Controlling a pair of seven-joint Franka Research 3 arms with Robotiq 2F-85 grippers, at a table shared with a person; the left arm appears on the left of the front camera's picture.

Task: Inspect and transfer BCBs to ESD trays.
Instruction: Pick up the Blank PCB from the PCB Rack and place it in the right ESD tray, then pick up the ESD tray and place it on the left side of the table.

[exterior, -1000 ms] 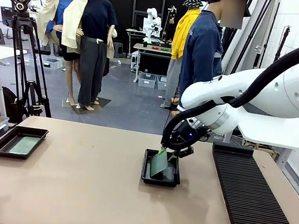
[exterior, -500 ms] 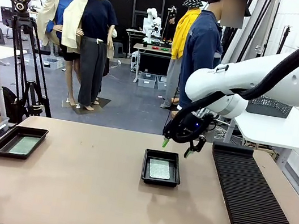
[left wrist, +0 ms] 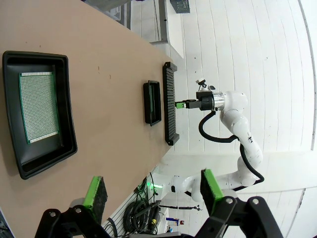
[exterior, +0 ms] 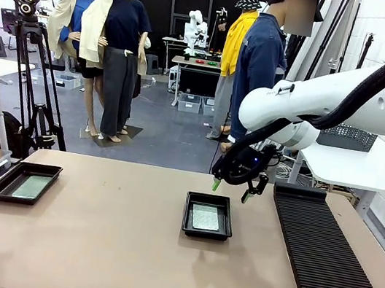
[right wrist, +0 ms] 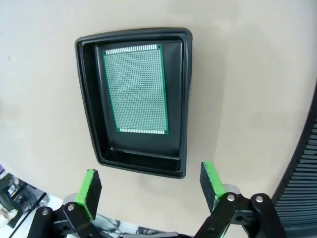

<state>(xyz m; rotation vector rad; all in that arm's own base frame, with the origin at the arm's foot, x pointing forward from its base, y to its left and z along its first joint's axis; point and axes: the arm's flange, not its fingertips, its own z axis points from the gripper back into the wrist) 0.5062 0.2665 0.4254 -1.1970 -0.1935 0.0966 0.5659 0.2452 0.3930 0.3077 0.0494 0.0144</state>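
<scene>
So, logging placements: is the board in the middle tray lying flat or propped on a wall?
Flat. The board lies on the floor of the middle tray, all four edges inside the walls.

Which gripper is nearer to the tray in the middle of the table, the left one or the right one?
Right. The right gripper hovers open just above the middle tray with its board. The left gripper is open to the left of the other tray, farther away.
</scene>
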